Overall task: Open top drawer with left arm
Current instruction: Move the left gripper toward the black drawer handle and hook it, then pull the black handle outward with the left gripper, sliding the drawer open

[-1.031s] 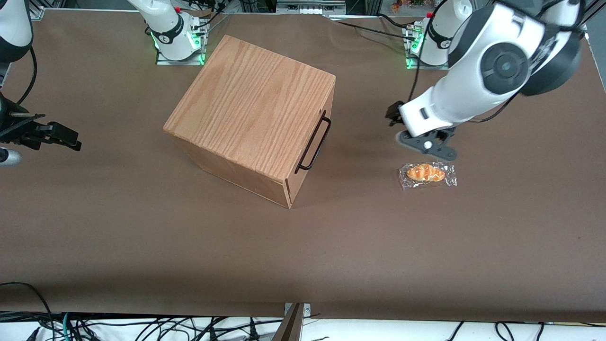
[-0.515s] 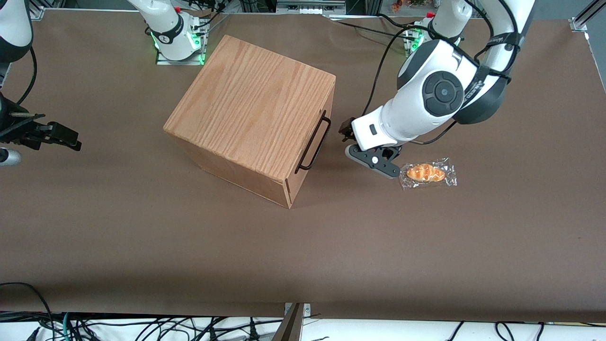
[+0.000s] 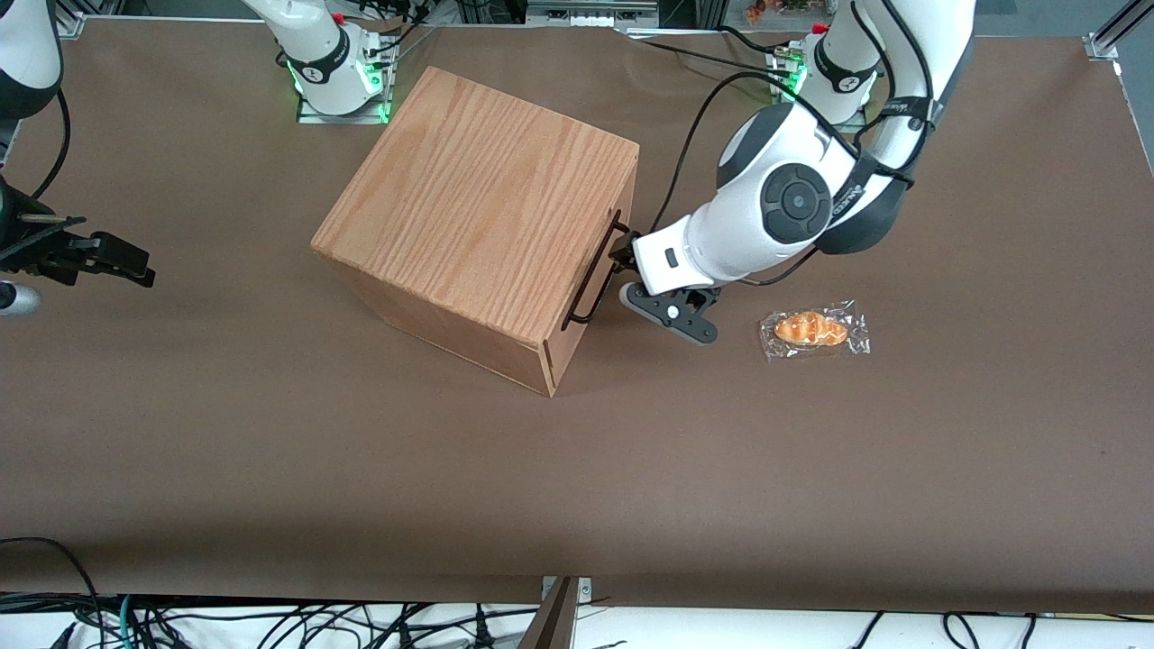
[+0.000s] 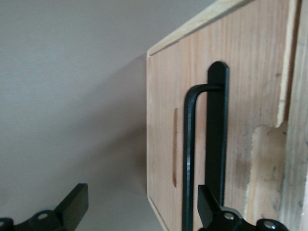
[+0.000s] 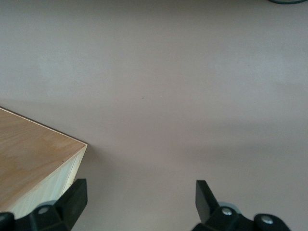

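The oak-grain cabinet (image 3: pixel 487 198) stands in the middle of the table, its front turned toward the working arm's end. The top drawer (image 4: pixel 250 72) is closed, and its thin black wire handle (image 3: pixel 595 270) runs along the front. The left arm (image 3: pixel 784 203) reaches down to it, with its gripper (image 3: pixel 624 260) right at the handle. In the left wrist view the gripper (image 4: pixel 140 204) is open, and the handle bar (image 4: pixel 188 159) stands between the fingers, close beside one fingertip (image 4: pixel 206 204). The lower drawer is hidden.
A wrapped croissant (image 3: pixel 813 330) lies on the brown table, toward the working arm's end, a short way from the gripper. The two arm bases (image 3: pixel 338 68) (image 3: pixel 825 81) stand at the table's edge farthest from the front camera.
The left arm has swung from above the croissant toward the cabinet and come down. Its gripper now stands at the top drawer's handle. The cabinet has not moved.
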`<control>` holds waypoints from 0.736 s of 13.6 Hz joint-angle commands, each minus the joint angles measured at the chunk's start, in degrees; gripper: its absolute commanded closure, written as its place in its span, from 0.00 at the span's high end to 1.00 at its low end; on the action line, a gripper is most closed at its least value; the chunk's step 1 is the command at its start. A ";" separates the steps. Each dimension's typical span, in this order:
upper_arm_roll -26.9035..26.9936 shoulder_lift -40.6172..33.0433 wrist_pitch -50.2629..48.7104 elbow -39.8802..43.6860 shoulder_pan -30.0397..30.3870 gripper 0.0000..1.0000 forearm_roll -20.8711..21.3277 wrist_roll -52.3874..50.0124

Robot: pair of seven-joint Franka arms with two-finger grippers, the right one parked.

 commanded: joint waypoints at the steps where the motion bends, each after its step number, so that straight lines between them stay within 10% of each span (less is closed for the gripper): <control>1: 0.10 1.50 0.73 1.78 -0.96 1.00 -1.33 0.57; 10: 0.18 3.96 3.98 1.43 -3.07 1.00 -0.54 0.83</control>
